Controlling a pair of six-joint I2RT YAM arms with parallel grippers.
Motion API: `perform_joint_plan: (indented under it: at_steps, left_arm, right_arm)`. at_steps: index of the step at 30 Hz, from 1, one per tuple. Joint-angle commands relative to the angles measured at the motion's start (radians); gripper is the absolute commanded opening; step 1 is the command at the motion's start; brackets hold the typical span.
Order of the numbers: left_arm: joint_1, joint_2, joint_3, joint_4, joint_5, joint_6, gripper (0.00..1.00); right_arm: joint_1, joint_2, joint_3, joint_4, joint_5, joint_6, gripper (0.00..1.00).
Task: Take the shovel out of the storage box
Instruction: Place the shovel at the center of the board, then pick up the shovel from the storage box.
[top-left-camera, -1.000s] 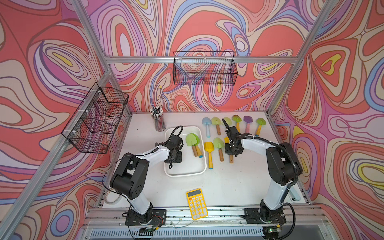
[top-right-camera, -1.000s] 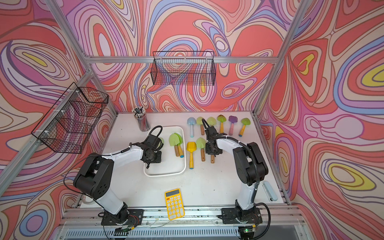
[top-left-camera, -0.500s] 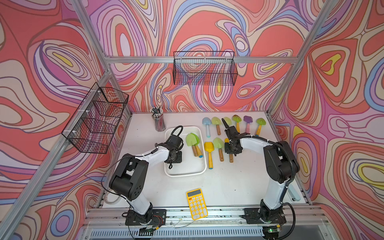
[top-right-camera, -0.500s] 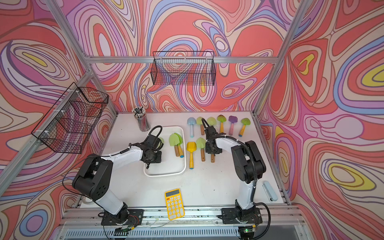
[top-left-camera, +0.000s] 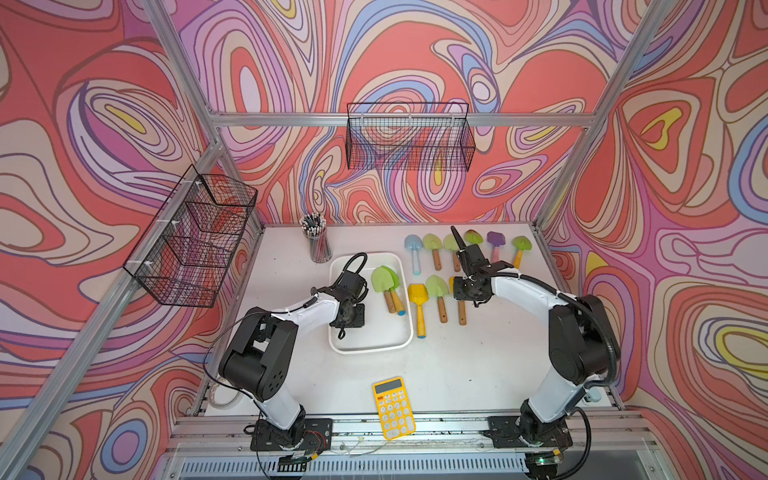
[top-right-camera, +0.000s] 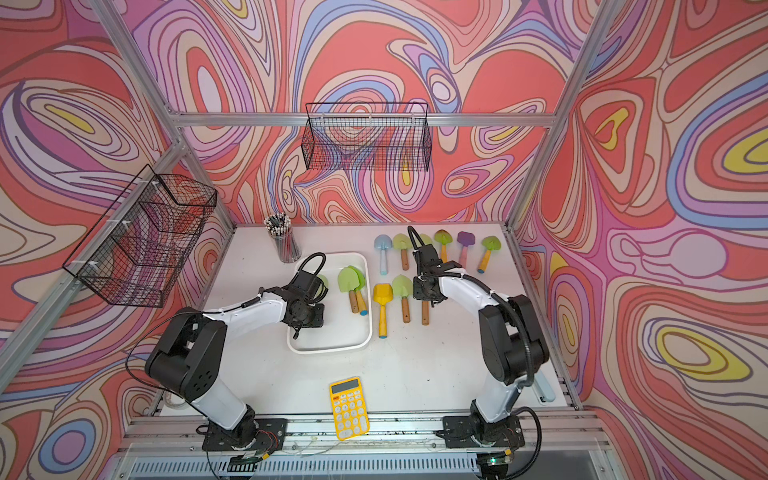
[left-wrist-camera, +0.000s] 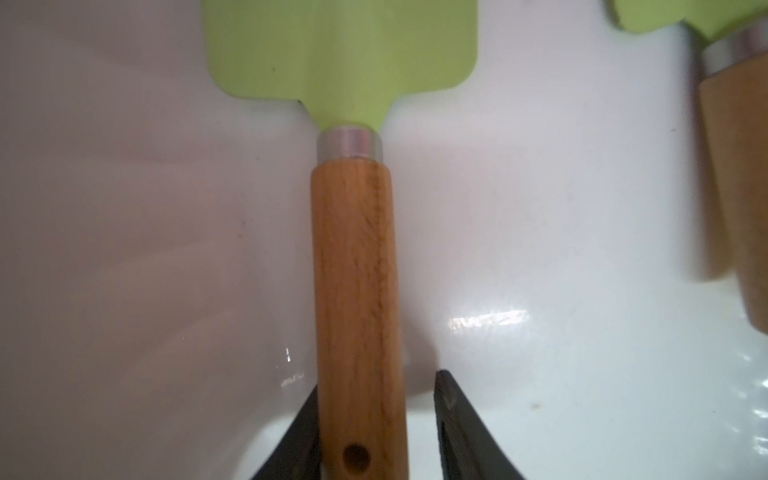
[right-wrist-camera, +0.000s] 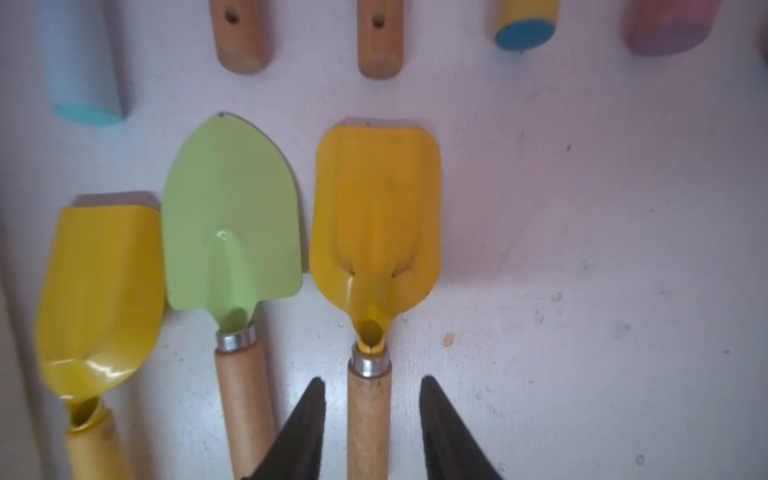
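The white storage box (top-left-camera: 365, 348) (top-right-camera: 328, 349) holds three green shovels. My left gripper (top-left-camera: 347, 318) (left-wrist-camera: 380, 380) reaches down into it and straddles the wooden handle of one green shovel (left-wrist-camera: 357, 291). One finger touches the handle and a gap shows on the other side, so it is open. In a top view only a bit of that shovel's blade (top-right-camera: 322, 279) shows beside the arm. My right gripper (top-left-camera: 469, 289) (right-wrist-camera: 372, 379) hovers open above the table over a yellow shovel (right-wrist-camera: 376, 216), with a gap on each side of its wooden handle.
Two more green shovels (top-left-camera: 388, 286) lie in the box's right half. Several shovels lie in two rows on the table right of the box, among them a yellow one (top-left-camera: 417, 299). A pencil cup (top-left-camera: 318, 245), a yellow calculator (top-left-camera: 392, 409) and wire baskets (top-left-camera: 409, 137) (top-left-camera: 195, 237) are around.
My right gripper's jaws have spread apart round the yellow shovel's handle. The left jaws have drawn in slightly round the green shovel's handle. The left arm stays nearly in place, but the right gripper has risen.
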Motion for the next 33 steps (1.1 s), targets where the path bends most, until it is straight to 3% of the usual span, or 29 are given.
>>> perform_joint_plan:
  at_steps: [1,12,19,21,27,33]
  left_arm:
    - [-0.003,0.025,0.021,-0.004,-0.036,0.006,0.40]
    - [-0.002,0.054,0.062,0.008,-0.082,-0.023,0.30]
    - [-0.001,0.047,0.064,-0.005,-0.082,-0.026,0.02]
    - [-0.001,0.027,0.062,-0.012,-0.074,-0.029,0.00]
    - [-0.002,-0.128,0.027,0.016,0.033,-0.046,0.00]
    - [-0.002,-0.255,0.011,0.104,0.289,-0.095,0.00]
  right_arm:
    - [-0.003,-0.046,0.014,0.000,-0.019,0.011,0.40]
    - [0.001,-0.067,-0.042,0.038,-0.066,0.015,0.39]
    - [0.005,-0.072,-0.050,0.054,-0.088,0.013,0.35]
    - [0.010,-0.081,-0.053,0.065,-0.099,0.014,0.35]
    - [0.013,-0.172,-0.105,0.193,-0.277,0.064,0.36]
    - [0.023,-0.213,-0.158,0.396,-0.557,0.136,0.43]
